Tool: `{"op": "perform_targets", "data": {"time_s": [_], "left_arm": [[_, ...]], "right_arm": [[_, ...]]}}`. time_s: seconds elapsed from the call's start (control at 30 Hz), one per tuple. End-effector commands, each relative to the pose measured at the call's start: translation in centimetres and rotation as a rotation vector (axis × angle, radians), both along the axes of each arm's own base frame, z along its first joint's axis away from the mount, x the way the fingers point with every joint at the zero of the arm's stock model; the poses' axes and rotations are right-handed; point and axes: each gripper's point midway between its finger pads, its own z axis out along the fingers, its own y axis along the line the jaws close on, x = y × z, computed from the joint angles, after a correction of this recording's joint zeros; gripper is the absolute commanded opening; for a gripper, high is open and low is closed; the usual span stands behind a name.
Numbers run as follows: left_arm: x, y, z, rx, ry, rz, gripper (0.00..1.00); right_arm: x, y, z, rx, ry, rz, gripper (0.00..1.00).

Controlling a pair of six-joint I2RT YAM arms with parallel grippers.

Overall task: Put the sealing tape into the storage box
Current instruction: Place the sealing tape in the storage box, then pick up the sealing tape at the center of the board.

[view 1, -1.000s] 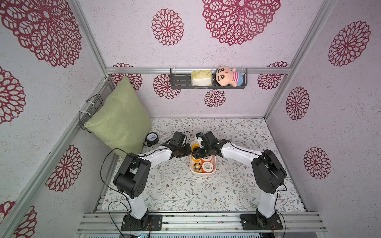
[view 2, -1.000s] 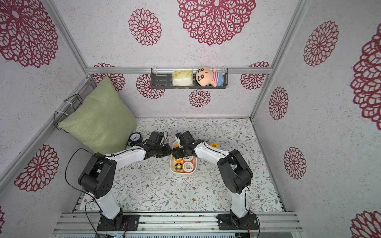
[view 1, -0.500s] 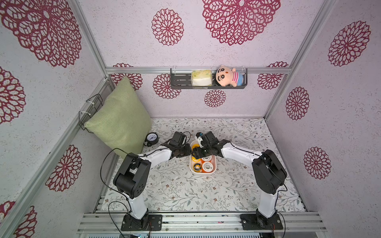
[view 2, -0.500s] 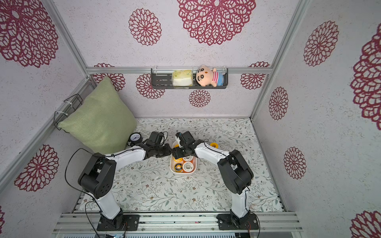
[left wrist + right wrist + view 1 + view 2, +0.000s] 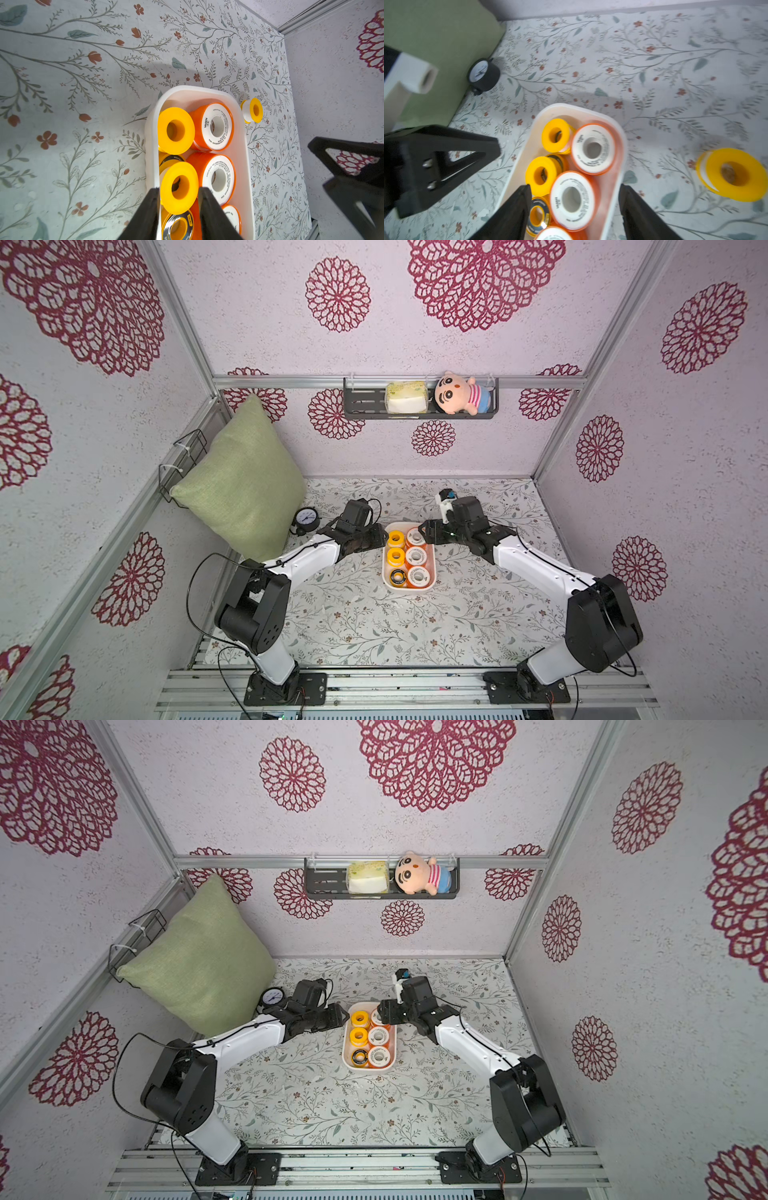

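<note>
Left wrist view gives the closest look at the sealing tape (image 5: 216, 126). The spools lie flat, faces up, two abreast inside the storage box (image 5: 150, 145), with yellow ones along one long wall and orange, white-faced ones along the other. Laid flat and sorted this way they pack tightly and can stack. A black-faced spool (image 5: 171, 159) peeks out from under the middle yellow spool (image 5: 178, 187), so there is more than one layer. Both top views show six spools uppermost. One loose yellow spool (image 5: 733, 174) sits outside on the floral surface (image 5: 654, 62), near the box's far end on the robot's right; in the top views the right arm hides it. That spool, I judge, is the work left.

The left gripper (image 5: 178, 190) hangs at the box's left rim, its jaws moderately parted and clamping nothing. The middle yellow spool only shows between them, resting in the box below, which reads as a drop-off rather than a pick. The right gripper (image 5: 574, 186) hovers over the box's right side, its jaws wide apart and empty, framing an orange spool and the box wall beneath. It looks the better placed to fetch the loose spool.

The left arm (image 5: 299, 560) and right arm (image 5: 536, 564) rise from bases at the near edge with elbows folded outward. Their forearms converge so the grippers face each other across the box's far end.

Further out, a black-rimmed gauge (image 5: 306, 517) stands beside the green cushion (image 5: 245, 477), and the wall shelf (image 5: 365, 406) carries a plush doll (image 5: 455, 394).
</note>
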Motion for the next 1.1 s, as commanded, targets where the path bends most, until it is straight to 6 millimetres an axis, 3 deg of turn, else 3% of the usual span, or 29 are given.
{"op": "perform_targets", "data": {"time_s": [0.0, 0.2, 0.4, 0.73, 1.07], "left_arm": [[-1.0, 0.6, -0.4, 0.037, 0.012, -0.01, 0.39], [-1.8, 1.3, -1.3, 0.058, 0.031, 0.003, 0.41], [-2.5, 1.2, -2.0, 0.04, 0.051, 0.0, 0.39], [-3.0, 1.1, -3.2, 0.041, 0.078, -0.012, 0.33], [-3.5, 0.1, -3.8, 0.009, 0.088, -0.049, 0.31]], "right_arm": [[0.9, -4.2, -0.4, -0.04, -0.009, -0.113, 0.75], [2.0, -9.2, -2.9, -0.098, 0.046, -0.226, 0.81], [2.5, -11.5, -4.7, -0.108, 0.084, -0.265, 0.86], [3.9, -13.6, -7.3, -0.166, 0.137, -0.3, 0.87], [5.2, -13.6, -8.8, -0.183, 0.18, -0.284, 0.84]]}}
